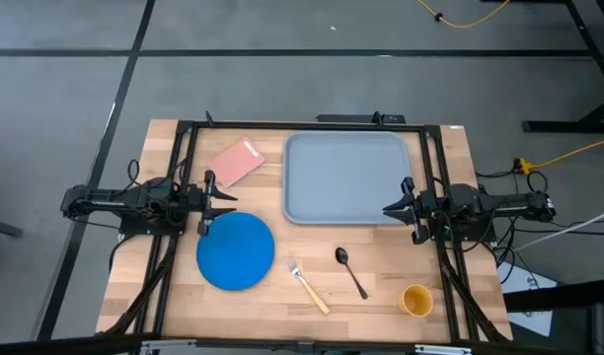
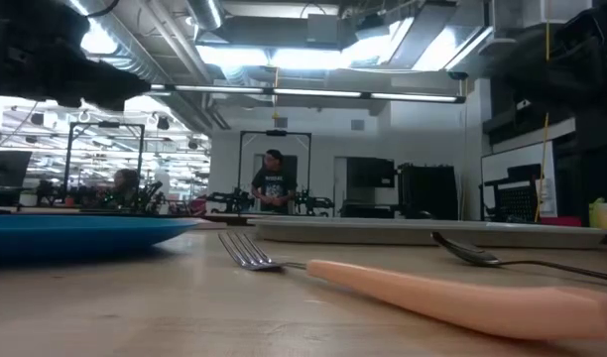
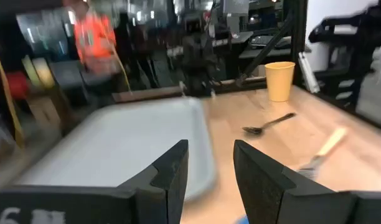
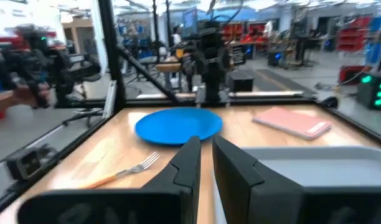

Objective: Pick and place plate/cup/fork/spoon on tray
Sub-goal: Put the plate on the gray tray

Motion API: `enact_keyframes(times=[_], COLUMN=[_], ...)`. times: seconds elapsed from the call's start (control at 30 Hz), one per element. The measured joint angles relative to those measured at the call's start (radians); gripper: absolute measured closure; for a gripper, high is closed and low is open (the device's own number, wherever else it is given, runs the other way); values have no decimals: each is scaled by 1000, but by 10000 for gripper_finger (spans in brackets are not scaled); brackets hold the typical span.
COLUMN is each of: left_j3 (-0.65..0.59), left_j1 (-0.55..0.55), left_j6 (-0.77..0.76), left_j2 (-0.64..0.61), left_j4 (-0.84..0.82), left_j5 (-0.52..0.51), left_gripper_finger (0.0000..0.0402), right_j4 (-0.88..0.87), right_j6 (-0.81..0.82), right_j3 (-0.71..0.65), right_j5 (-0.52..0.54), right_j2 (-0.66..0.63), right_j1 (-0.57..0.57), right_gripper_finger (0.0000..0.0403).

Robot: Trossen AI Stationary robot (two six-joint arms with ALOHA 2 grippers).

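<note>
The bright blue plate (image 1: pixel 235 250) lies flat on the table's near left part; it also shows in the right wrist view (image 4: pixel 178 126). The grey-blue tray (image 1: pixel 346 177) lies at the far middle. The tan-handled fork (image 1: pixel 307 286), the black spoon (image 1: pixel 349 269) and the yellow-orange cup (image 1: pixel 416 300) are near the front edge, the cup upright. My left gripper (image 1: pixel 223 202) is open and empty, just beyond the plate's far edge. My right gripper (image 1: pixel 391 209) is shut and empty, at the tray's near right corner.
A pink rectangular card (image 1: pixel 233 161) lies to the left of the tray. A black frame (image 1: pixel 302 125) runs along the table's back and sides. Bare wood (image 1: pixel 272 316) shows near the front edge. People stand in the room beyond the table (image 2: pixel 272 183).
</note>
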Motion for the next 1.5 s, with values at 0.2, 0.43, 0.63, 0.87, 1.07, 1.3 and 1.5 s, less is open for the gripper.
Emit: enact_keyframes(times=[0.2, 0.43, 0.63, 0.87, 1.07, 1.3, 1.5], left_j3=[0, 0, 0, 0, 0, 49, 167], left_j1=[0, 0, 0, 1, 1, 1, 0], left_j6=[109, 65, 274, 233, 112, 168, 101], left_j2=[0, -2, -1, 65, 163, 265, 360], left_j4=[344, 786, 726, 601, 676, 705, 624], left_j5=[119, 194, 46, -232, -192, 5, 71], left_gripper_finger=[280, 280, 280, 280, 280, 280, 280], right_j4=[105, 100, 4, -3, 131, 643, 800], right_j6=[159, 292, 220, 27, 78, 146, 125], right_j3=[0, 0, 0, 0, 0, 0, 0], right_j5=[4, -60, -96, -94, -142, -276, -250], right_j2=[0, 1, 8, 7, 7, 6, 24], right_j1=[0, 2, 23, 24, 25, 32, 91], right_gripper_finger=[354, 354, 354, 354, 354, 354, 354])
